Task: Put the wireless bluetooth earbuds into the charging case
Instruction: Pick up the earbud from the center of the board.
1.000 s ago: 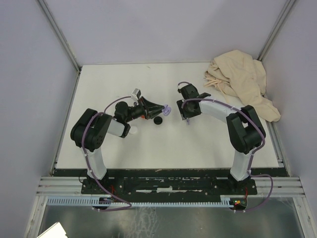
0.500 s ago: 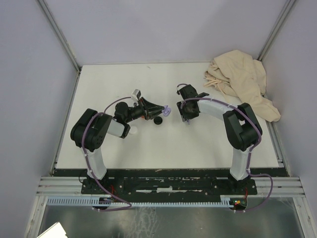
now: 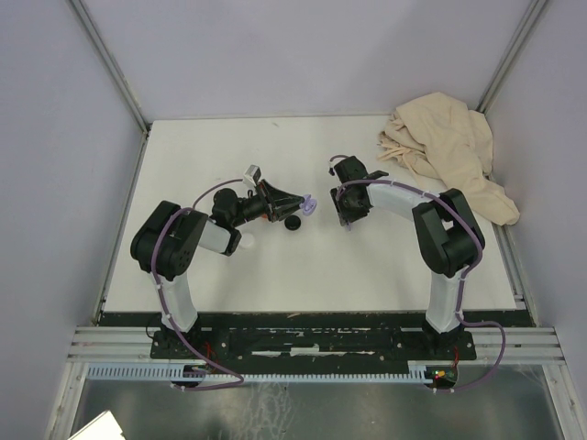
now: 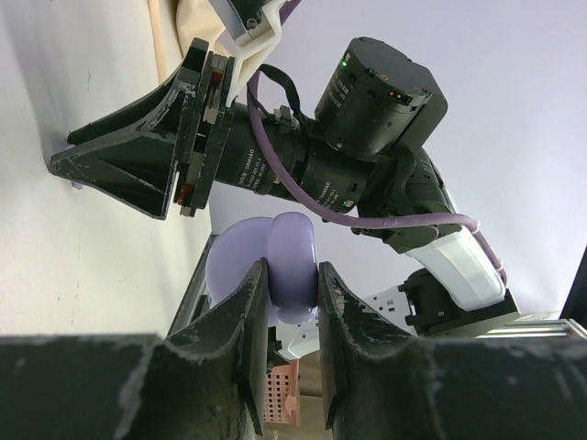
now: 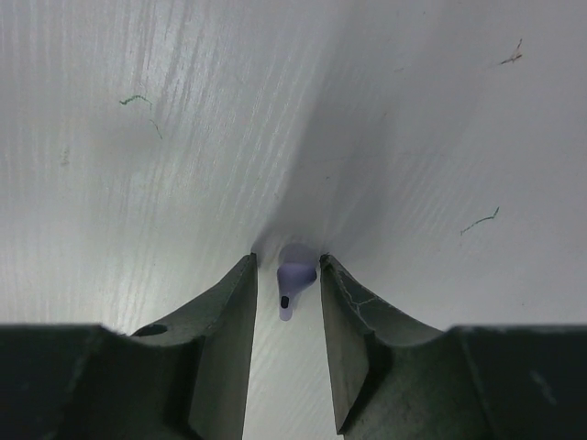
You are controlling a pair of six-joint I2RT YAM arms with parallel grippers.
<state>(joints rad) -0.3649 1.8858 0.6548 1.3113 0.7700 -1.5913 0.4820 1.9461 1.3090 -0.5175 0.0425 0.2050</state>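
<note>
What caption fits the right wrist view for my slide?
Right gripper straddling a lavender earbud on the white table.

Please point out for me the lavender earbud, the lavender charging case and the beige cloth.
lavender earbud (image 5: 293, 275): right wrist view, on its rounded body.
lavender charging case (image 4: 292, 261): left wrist view, on the nearer rounded half.
beige cloth (image 3: 445, 147): top external view, on the middle of the crumpled heap.
</note>
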